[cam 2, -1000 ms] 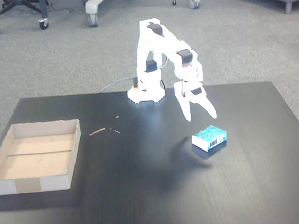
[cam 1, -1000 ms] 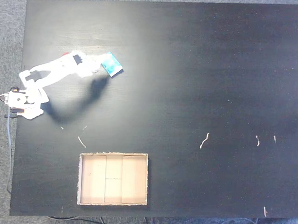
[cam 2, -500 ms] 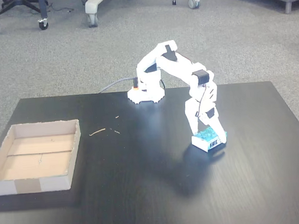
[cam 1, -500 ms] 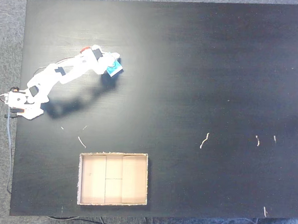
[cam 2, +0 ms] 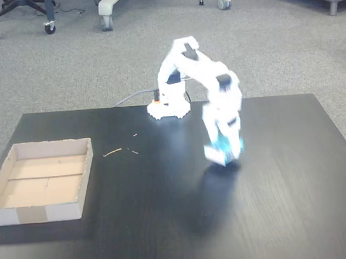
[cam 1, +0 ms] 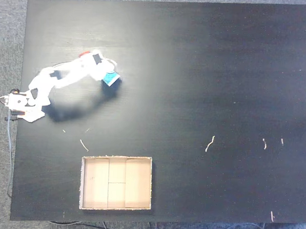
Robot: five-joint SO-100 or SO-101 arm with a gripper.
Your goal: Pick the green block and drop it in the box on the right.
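1. White plastic makes up the arm, whose base sits at the table's 9 o'clock edge in the top-down fixed view and near the far edge in the front fixed view.
2. Its gripper reaches toward 2 o'clock from the base in the top-down fixed view; in the front fixed view the gripper points down at the table and is motion-blurred.
3. Between the fingers sits the green block, a teal patch at the arm's tip. The claw looks clenched on it, with white finger parts on both sides of the block.
4. From the front, the green block appears tilted on end in the claw. Blur hides whether its lower corner touches the table or hangs just above it.
5. A dark shadow lies on the black table just beside the block, toward 7 o'clock in the top-down fixed view.
6. Tan cardboard forms the box, which lies at about 6 o'clock from the block in the top-down fixed view, well apart from it, near the table's lower edge.
7. In the front fixed view the box sits at the table's 9 o'clock edge, open side up.
8. Small pale scraps lie scattered on the table toward 4 o'clock from the block, and a few more lie between the base and the box.
9. Grey carpet surrounds the table.
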